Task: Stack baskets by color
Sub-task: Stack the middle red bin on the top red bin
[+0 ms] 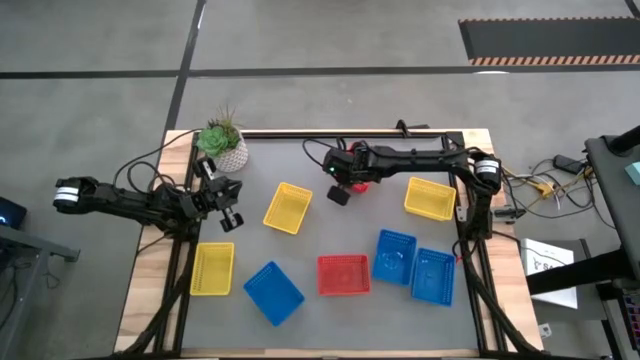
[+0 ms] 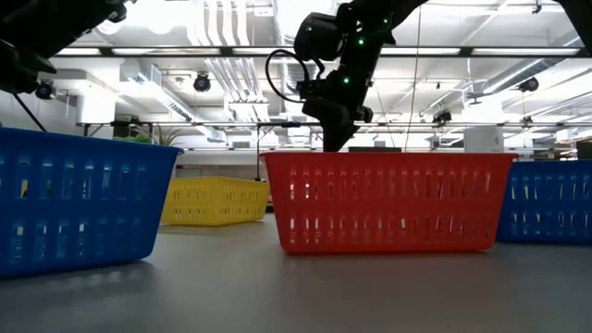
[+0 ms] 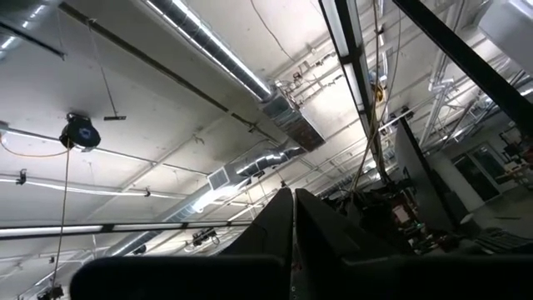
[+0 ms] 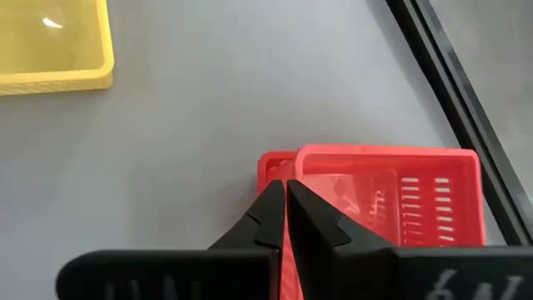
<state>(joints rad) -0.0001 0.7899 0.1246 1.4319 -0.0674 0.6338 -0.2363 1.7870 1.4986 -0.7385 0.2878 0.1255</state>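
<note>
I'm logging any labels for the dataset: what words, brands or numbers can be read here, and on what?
None can be read.
Right gripper: pale marks on its body in the right wrist view, cut off, unreadable.
Paper sheet beside the table: print too small.
Baskets, e.g. the red basket: no lettering visible.

The baskets look like moulded plastic with slotted walls: the red basket (image 2: 388, 202) near the front edge of the surface has a slight sheen, and the yellow basket (image 4: 52, 46) shows a glossy floor catching a light glint. The surface (image 1: 300, 160) is a smooth, matt grey sheet, with bare pale wood (image 1: 150, 280) showing along its left edge. The right pincer (image 4: 285, 208) is matt black plastic.
</note>
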